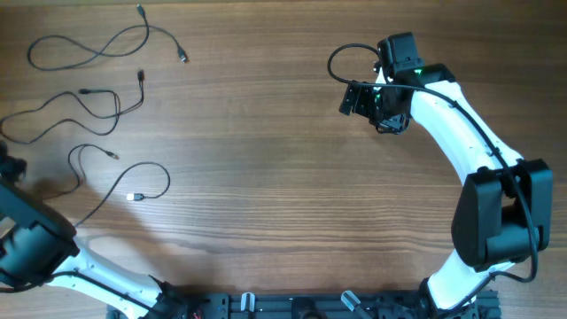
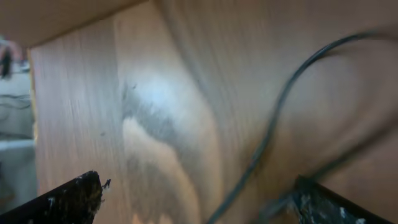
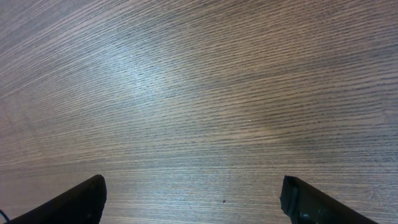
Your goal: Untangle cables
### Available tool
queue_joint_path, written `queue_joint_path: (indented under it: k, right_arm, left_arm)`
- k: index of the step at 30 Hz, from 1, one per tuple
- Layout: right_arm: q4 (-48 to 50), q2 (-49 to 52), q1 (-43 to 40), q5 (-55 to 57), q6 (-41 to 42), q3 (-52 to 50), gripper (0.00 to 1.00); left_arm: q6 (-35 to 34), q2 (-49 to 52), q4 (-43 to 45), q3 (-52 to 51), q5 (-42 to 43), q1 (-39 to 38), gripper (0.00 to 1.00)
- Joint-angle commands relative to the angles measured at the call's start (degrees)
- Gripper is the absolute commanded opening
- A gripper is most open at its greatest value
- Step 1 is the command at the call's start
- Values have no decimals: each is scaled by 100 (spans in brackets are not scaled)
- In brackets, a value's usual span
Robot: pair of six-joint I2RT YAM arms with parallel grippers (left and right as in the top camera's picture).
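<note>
Your three cables lie apart from one another at the table's left side. Your left gripper is spread wide over one blurred cable, pinching nothing. Your right gripper is spread above bare wood.

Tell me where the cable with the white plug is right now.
In the overhead view, the white-plug cable lies on the table's left side, nearest the front edge, below the middle cable and beside the left arm.

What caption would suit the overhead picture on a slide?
Three thin cables lie apart at the wooden table's left, near the left arm; right arm opposite.
</note>
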Motion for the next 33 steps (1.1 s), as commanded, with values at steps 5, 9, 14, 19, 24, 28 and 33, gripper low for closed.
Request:
queue_joint_path:
  k: [5, 9, 14, 19, 24, 28, 33]
  right_arm:
    - [31, -15, -7, -11, 46, -7, 91]
    - [37, -15, -7, -11, 46, -7, 91]
    - [39, -15, -7, -11, 42, -7, 91]
    - [81, -15, -7, -9, 39, -7, 91]
    - [122, -15, -7, -9, 37, -7, 91]
    - [125, -15, -7, -9, 26, -7, 91]
    - [127, -15, -7, -11, 28, -7, 91]
  left_arm:
    - [66, -164, 120, 710, 3679, -306, 72]
    - [92, -94, -81, 656, 3689, -531, 69]
    - [389, -31, -236, 271, 2649, -769, 68]
    - [1327, -31, -160, -186, 2649, -815, 85]
    - [1445, -31, -59, -579, 2656, -761, 83]
    - [1445, -31, 59, -739, 2927, -769, 66]
    - [1569, -31, 48, -741, 3359, -767, 43]
